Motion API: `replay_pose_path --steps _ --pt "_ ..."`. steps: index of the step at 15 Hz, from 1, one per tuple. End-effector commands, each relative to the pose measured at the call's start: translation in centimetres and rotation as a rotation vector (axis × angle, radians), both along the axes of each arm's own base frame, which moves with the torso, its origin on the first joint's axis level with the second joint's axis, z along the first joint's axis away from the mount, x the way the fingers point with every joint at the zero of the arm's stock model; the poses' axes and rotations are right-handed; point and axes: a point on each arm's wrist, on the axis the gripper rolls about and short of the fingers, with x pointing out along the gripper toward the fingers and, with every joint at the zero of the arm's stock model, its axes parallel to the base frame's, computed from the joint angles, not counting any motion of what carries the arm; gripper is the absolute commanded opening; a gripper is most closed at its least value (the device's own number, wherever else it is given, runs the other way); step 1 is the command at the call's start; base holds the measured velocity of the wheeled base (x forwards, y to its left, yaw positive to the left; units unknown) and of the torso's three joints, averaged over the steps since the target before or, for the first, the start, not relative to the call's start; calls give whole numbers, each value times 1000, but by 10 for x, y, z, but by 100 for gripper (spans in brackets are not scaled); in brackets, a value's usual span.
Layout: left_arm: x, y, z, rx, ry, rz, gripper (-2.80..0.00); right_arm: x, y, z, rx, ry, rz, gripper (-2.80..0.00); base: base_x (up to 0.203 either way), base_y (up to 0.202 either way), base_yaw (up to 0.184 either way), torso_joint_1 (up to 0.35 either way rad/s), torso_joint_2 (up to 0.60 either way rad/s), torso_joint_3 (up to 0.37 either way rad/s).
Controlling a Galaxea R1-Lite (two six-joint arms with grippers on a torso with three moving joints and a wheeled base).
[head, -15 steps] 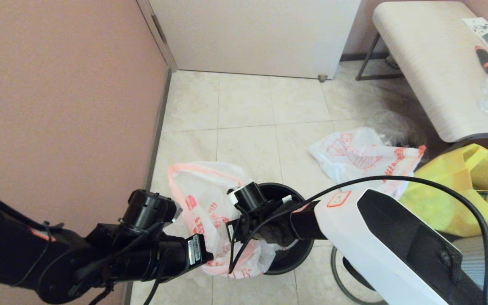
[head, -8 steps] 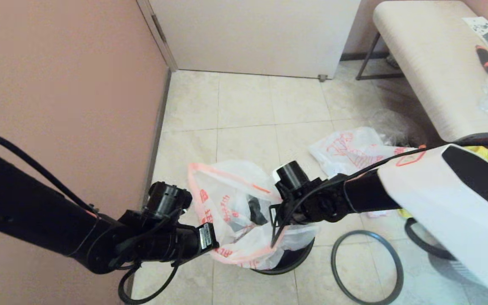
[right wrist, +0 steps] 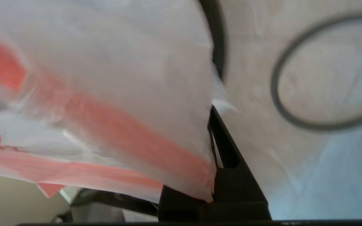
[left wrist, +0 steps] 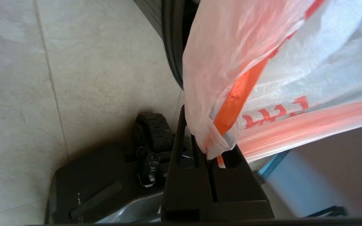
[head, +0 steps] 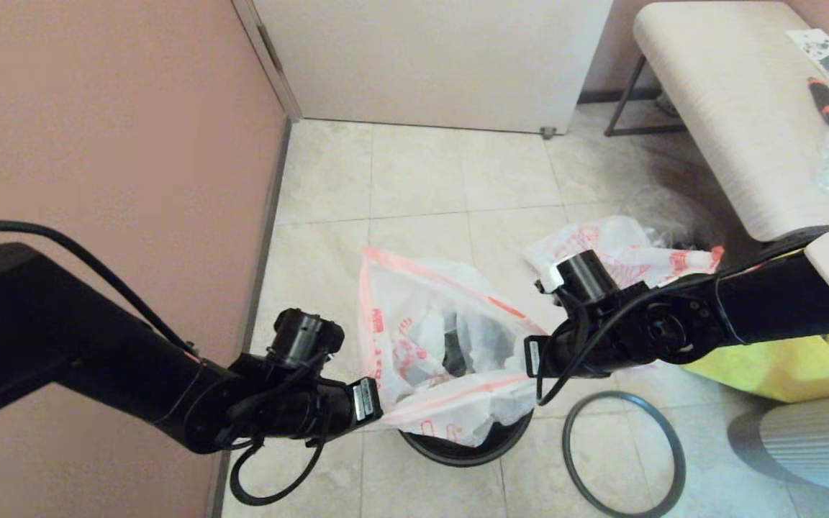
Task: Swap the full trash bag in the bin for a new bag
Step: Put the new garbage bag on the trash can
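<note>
Both arms now spread wider than before, stretching the new bag (head: 443,360) above the bin (head: 458,446); left gripper (left wrist: 211,153) and right gripper (right wrist: 211,188) each pinch its rim.

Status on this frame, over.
Left gripper and right gripper shut on bag, mouth spread over bin. Hoop on floor. Nothing blocking.

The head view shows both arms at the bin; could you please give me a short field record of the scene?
bag in hands: new bag, mouth stretched open between both hands
left hand: shut on the bag's edge
right hand: shut on the opposite edge
bin: under the bag, on the floor
grey hoop: flat on the tiles, right of the bin
other bag: lying on the floor behind
</note>
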Motion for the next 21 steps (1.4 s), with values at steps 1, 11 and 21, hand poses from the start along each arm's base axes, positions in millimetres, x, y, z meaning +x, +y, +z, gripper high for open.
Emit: replay_pose_path --steps 1,11,21 --pt "10 -6 -23 38 52 -2 -280 3 -14 -22 -37 62 -40 -280 0 0 0 0 0 0" --pt "-13 -20 -54 178 126 -74 -280 -30 0 -82 -168 183 12 -280 0 0 0 0 0 0" --pt "-1 -43 -81 442 143 -56 -280 18 36 -126 -225 45 -1 -280 0 0 0 0 0 0"
